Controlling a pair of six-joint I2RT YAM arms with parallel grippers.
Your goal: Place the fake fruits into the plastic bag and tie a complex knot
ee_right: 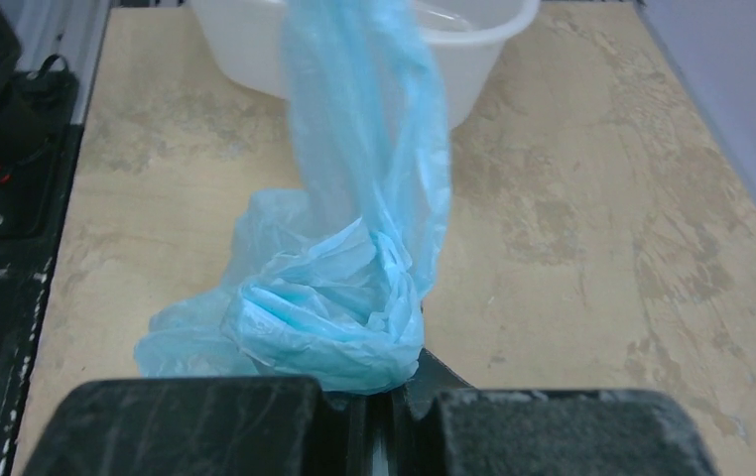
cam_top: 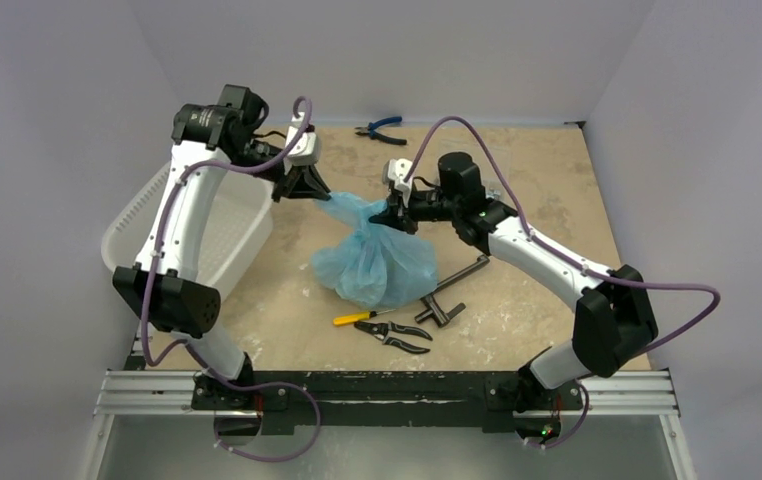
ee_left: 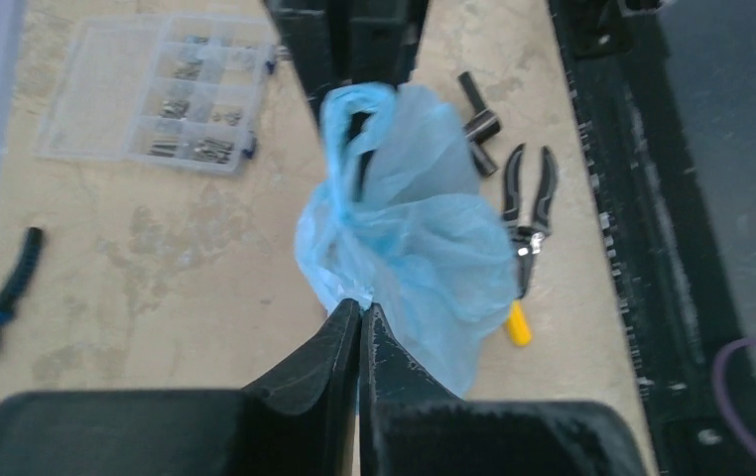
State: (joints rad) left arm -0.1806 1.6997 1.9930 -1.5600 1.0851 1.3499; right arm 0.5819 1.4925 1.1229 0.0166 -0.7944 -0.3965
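Now the bag (cam_top: 377,265) sits on the table (cam_top: 547,180) between both arms, its top drawn upward. The left gripper (ee_left: 359,309) is clamped on a strip of film at the bag's upper edge. The right gripper (ee_right: 384,402) is closed, apparently pinching the bunched neck, though film hides its tips.

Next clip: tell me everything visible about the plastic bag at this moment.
The plastic bag is thin, crinkly, translucent light-blue film. Its bulging base seems to rest on the table, and its contents are hidden. One stretched strand of film runs up from its top: the left gripper is shut on it and the right gripper on the bunched neck. Whether a knot is tied cannot be told.
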